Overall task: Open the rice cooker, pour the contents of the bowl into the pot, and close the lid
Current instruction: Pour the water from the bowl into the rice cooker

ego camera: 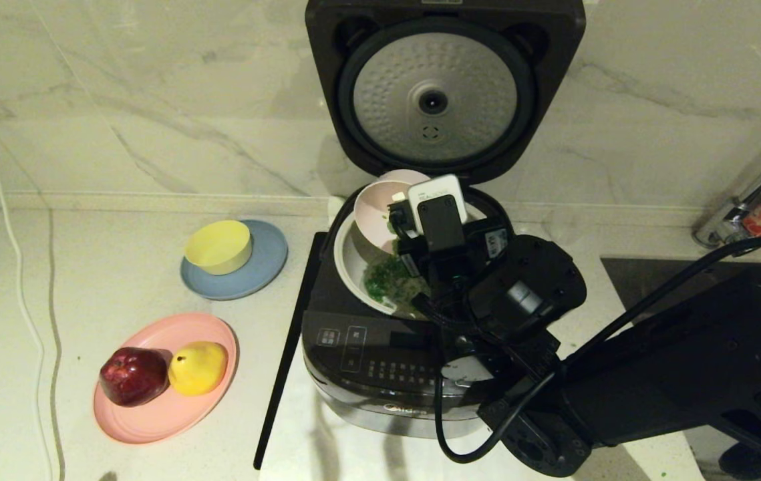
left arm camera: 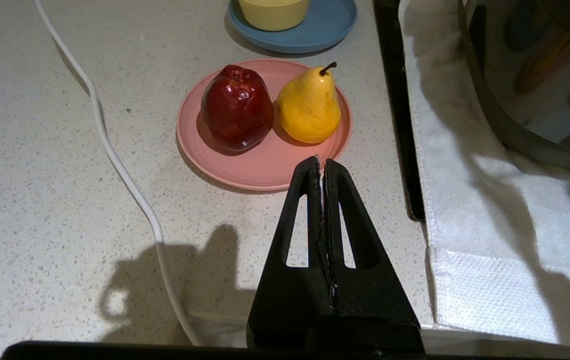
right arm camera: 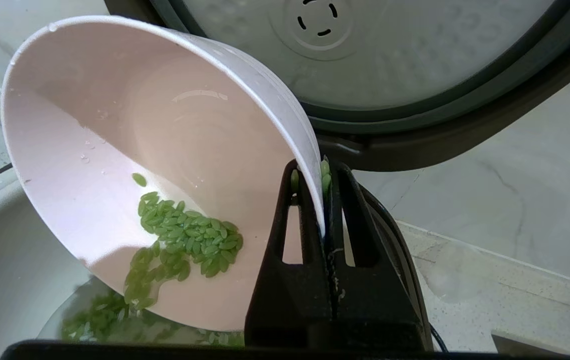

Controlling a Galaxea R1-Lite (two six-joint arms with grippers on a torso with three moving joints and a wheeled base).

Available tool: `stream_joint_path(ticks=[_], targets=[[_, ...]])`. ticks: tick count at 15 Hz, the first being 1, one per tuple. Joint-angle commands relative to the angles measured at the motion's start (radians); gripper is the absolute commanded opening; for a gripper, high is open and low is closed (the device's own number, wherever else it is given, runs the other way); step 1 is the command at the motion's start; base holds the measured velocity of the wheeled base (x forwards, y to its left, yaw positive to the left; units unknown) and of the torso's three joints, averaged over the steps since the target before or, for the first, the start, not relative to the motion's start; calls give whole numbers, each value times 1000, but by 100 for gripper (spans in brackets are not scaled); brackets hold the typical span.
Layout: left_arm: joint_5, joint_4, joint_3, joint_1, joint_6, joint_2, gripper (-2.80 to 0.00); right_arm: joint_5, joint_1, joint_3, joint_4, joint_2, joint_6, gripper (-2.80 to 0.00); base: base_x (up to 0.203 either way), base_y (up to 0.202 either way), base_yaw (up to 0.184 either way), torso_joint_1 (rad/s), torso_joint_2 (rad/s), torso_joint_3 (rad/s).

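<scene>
One wrist view shows right tool [right arm camera: 322, 180] clamped on tilted bowl [right arm camera: 129, 150]; left tool [left arm camera: 321, 167] pressed together.

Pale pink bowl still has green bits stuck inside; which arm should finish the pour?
Right. Its claw is shut on the tilted pale pink round bowl over the off-white inner pot; the left claw hangs shut by the flat pink plate.

Head overview; 2 close wrist views

This is a home kitchen: beside the rice cooker [ego camera: 380, 347] a marble wall [ego camera: 153, 100], a stone counter [ego camera: 19, 334], and plates with fruit [ego camera: 163, 374].
</scene>
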Motion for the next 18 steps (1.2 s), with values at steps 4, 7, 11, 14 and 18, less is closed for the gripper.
stream_joint_path(ticks=[4, 7, 11, 14, 18], targets=[[0, 0, 8, 0, 0, -1, -280, -6, -3, -17, -8, -28, -3, -280, 0, 0, 0, 0, 0, 0], [0, 0, 8, 0, 0, -1, -280, -6, -21, -31, -8, -54, -4, -280, 0, 0, 0, 0, 0, 0], [0, 0, 8, 0, 0, -1, -280, -6, -18, 70, -8, -24, 20, -280, 0, 0, 0, 0, 0, 0], [0, 0, 8, 0, 0, -1, -280, -6, -20, 12, -8, -38, 10, -280, 0, 0, 0, 0, 0, 0], [0, 0, 8, 0, 0, -1, -280, -10, -23, -10, -8, -46, 6, -280, 0, 0, 0, 0, 0, 0]])
